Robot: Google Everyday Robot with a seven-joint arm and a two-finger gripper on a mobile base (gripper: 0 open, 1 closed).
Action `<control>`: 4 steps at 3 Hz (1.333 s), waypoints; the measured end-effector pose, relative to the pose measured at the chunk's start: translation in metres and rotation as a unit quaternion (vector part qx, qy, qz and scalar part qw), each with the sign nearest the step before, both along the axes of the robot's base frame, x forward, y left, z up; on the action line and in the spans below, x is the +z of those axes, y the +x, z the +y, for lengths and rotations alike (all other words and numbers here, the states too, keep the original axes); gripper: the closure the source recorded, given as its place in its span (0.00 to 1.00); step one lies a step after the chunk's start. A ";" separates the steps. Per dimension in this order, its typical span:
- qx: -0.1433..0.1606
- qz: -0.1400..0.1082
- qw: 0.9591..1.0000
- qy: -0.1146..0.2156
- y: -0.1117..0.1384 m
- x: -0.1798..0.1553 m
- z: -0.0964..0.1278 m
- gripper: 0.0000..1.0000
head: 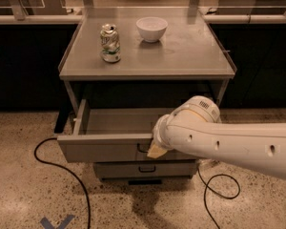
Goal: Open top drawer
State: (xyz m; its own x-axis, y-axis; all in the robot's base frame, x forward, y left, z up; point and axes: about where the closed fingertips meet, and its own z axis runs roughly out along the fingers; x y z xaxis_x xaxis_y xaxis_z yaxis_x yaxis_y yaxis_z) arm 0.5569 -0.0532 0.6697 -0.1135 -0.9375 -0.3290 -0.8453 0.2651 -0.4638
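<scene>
The top drawer [105, 147] is a wide grey metal drawer under the grey cabinet top [181, 56]. It stands pulled out toward me, and its inside looks bare. Its small dark loop handle [142, 150] sits at the centre of the front panel. My gripper [154, 150] is at the end of the white arm [229, 140] that comes in from the right, and it is right at the handle. The arm's wrist hides most of the gripper.
A crushed can [110, 43] and a white bowl [151, 28] stand on the cabinet top. A narrower lower drawer [143, 170] is shut beneath. Black cables [62, 171] lie on the speckled floor at left and right. Dark counters stand behind.
</scene>
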 end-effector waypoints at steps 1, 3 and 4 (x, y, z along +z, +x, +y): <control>0.000 0.000 1.000 0.000 -0.001 0.000 0.002 1.00; -0.018 -0.001 0.999 0.028 -0.015 0.003 0.006 1.00; -0.027 0.003 0.999 0.036 -0.023 0.000 0.002 1.00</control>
